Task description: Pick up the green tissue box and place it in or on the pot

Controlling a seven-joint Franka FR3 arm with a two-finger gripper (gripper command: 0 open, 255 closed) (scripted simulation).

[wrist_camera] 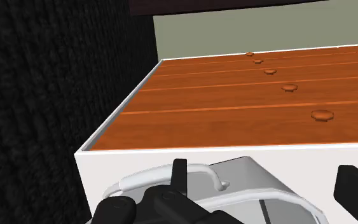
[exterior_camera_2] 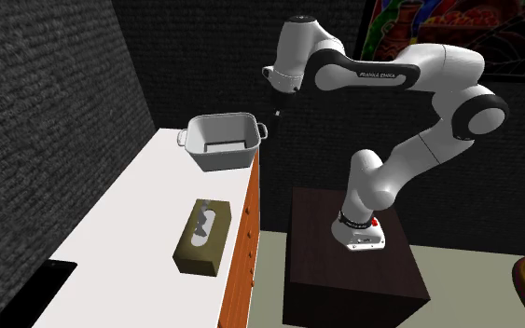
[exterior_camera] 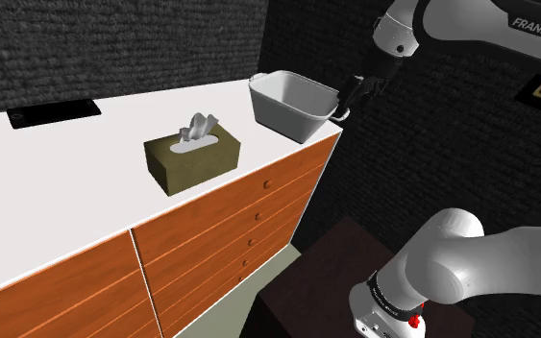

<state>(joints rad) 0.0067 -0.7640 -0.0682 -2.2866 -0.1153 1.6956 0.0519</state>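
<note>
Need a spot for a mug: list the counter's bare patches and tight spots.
Bare: counter between tissue box and black panel, and between the box and the wall. Tight: the end by the pot, where the open gripper hangs beside it.

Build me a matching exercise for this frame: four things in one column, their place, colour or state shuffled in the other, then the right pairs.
1 tissue box
2 pot
3 tool
4 stand

A dark box on the floor beside the drawers
B open, close beside the pot
C white, at the end of the counter
D olive green, mid-counter, a tissue sticking up

Pairs: 1-D; 2-C; 3-B; 4-A
</note>
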